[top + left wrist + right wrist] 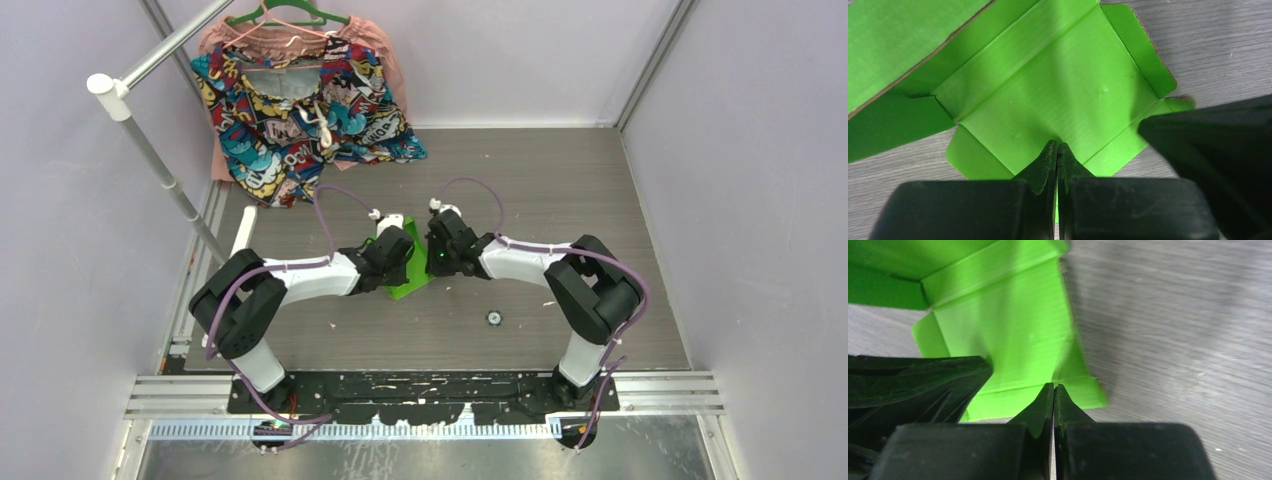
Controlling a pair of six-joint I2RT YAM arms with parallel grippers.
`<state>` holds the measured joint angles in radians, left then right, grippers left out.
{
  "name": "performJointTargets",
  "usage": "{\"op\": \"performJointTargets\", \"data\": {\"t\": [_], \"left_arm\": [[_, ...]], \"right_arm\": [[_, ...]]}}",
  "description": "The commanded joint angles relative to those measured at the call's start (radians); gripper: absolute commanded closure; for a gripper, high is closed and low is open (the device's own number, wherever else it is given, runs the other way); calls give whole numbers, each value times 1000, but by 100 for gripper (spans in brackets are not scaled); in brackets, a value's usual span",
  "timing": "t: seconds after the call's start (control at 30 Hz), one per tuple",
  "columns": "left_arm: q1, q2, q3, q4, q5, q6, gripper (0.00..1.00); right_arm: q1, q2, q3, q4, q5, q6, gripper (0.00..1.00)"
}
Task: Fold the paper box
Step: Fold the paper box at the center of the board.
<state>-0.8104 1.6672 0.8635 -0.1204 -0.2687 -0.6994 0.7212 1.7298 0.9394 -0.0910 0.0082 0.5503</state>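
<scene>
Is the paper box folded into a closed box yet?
No, the left wrist view shows the paper box opened out on the table, its inner panel and side flaps exposed.

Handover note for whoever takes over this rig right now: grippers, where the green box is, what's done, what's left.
Left gripper: jaws shut, tips pressing down on the paper box near its front edge.
Right gripper: jaws shut, tips on the crease of an end flap.
Box: middle of the table, between the two arms, mostly an open sheet.
Done: one large panel looks raised.
Left: raise the other walls, tuck the flaps, close it.
</scene>
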Motion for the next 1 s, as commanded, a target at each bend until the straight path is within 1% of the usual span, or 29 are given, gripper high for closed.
{"op": "performJointTargets", "data": {"t": [0.0, 0.23, 0.37, 0.47, 0.53, 0.63, 0.83, 0.97], "left_arm": [[-16, 53, -15, -69, 42, -8, 100], [-18, 49, -19, -69, 40, -9, 100], [-18, 51, -23, -67, 39, -9, 100], [-19, 49, -24, -68, 39, -9, 100], [-19, 46, -26, -69, 36, -9, 100], [-19, 43, -26, -71, 35, -10, 100], [-19, 43, -27, -70, 36, -12, 100], [-19, 44, -26, -68, 37, -11, 100]], "right_arm": [[56, 39, 48, -37, 38, -18, 99], [71, 69, 24, -10, 34, 3, 99], [74, 31, 11, 2, 32, 2, 99], [65, -30, 18, -12, 41, 0, 99], [46, -86, 22, -27, 46, -2, 99], [6, -128, 32, -74, 63, -20, 99], [-82, -135, 9, -94, 49, -42, 99], [-108, -118, -17, -82, 41, -39, 99]]}}
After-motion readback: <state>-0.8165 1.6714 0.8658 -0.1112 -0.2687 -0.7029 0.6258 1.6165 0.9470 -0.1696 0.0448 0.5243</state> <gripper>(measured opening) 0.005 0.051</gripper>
